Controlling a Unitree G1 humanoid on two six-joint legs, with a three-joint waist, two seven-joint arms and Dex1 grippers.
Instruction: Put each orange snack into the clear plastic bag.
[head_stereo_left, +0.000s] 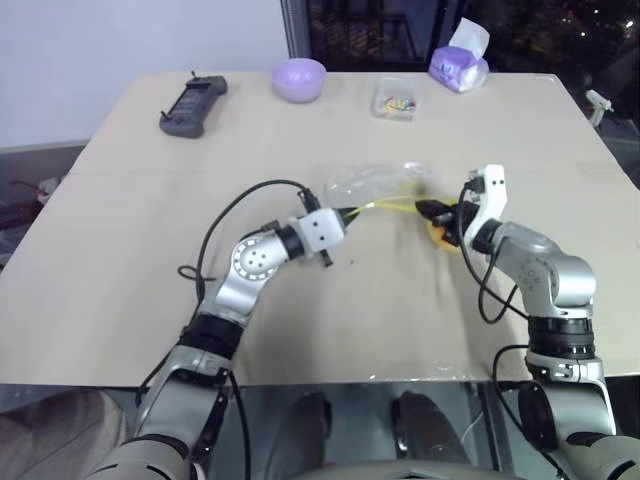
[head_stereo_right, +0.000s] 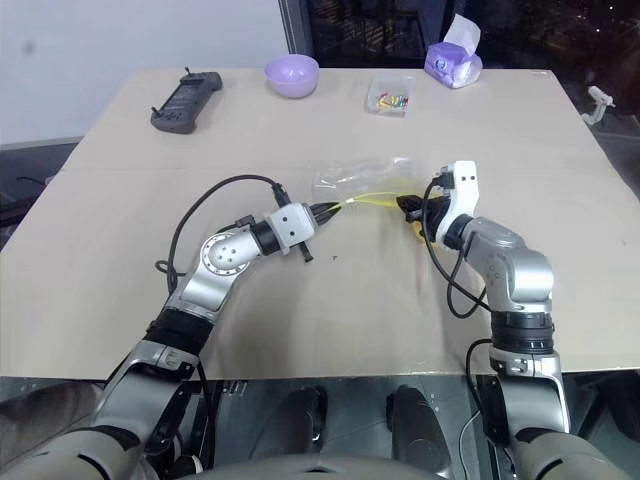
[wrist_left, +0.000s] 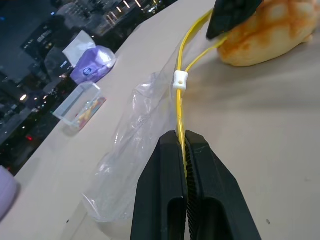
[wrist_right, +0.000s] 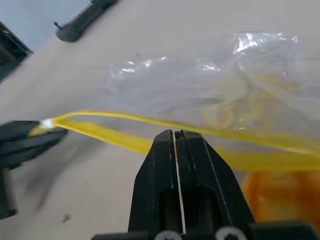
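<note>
The clear plastic bag (head_stereo_left: 372, 184) lies crinkled on the table, its yellow seal strip running from my left gripper past my right one. My left gripper (wrist_left: 184, 135) is shut on one end of the strip, close to the white slider (wrist_left: 180, 80). Farther along my right gripper (wrist_right: 176, 132) is shut, empty, over the strip, with the bag's film spread beyond its tips. One orange snack (wrist_left: 270, 35), a bun with a grid pattern, sits on the table right under the right gripper (head_stereo_left: 432, 209), partly hidden by it.
At the table's far side stand a lilac bowl (head_stereo_left: 299, 78), a black handheld controller (head_stereo_left: 193, 105), a small clear box of coloured bits (head_stereo_left: 394, 101) and a purple tissue pack (head_stereo_left: 459, 62). Bare tabletop (head_stereo_left: 380, 310) lies in front of the arms.
</note>
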